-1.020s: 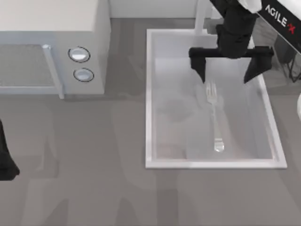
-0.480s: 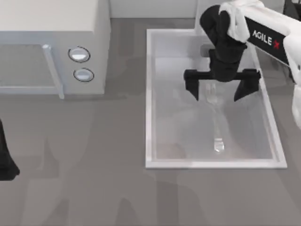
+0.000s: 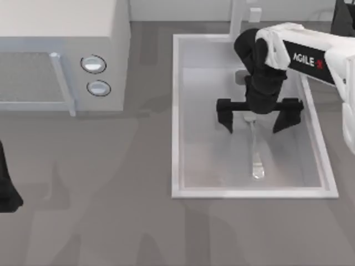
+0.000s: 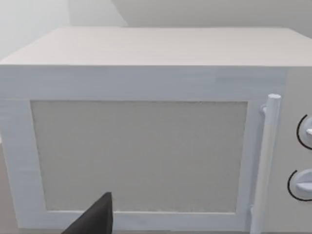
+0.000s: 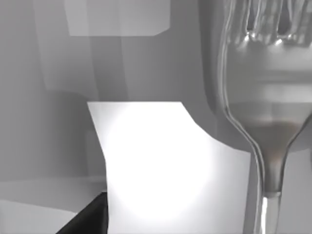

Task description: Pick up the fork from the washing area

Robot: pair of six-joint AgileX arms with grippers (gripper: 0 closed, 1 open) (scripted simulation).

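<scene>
Worktop, grey and broad, carries two big fixtures: a microwave with two round knobs at the top view's left, and the washing area, a pale rectangular sink basin with a raised rim, at its right. A white faucet post rises at the basin's far edge.

The basin holds one thing, the fork. It lies flat on the basin floor, handle pointing toward the near rim with its rounded end close to that rim; its tined end is under the right arm's wrist. The right wrist view shows the tines and neck very close.

Over the last second the right hand has come along the basin from near the faucet end and dropped lower, so its two dark fingers now stand one on each side of the fork's neck, spread wide and apart from the metal. I judge the approach nearly finished: a little more descent, then closing, should take the fork. A thin, flat handle may slip.

The left hand sits parked at the worktop's left edge, facing the microwave door.
</scene>
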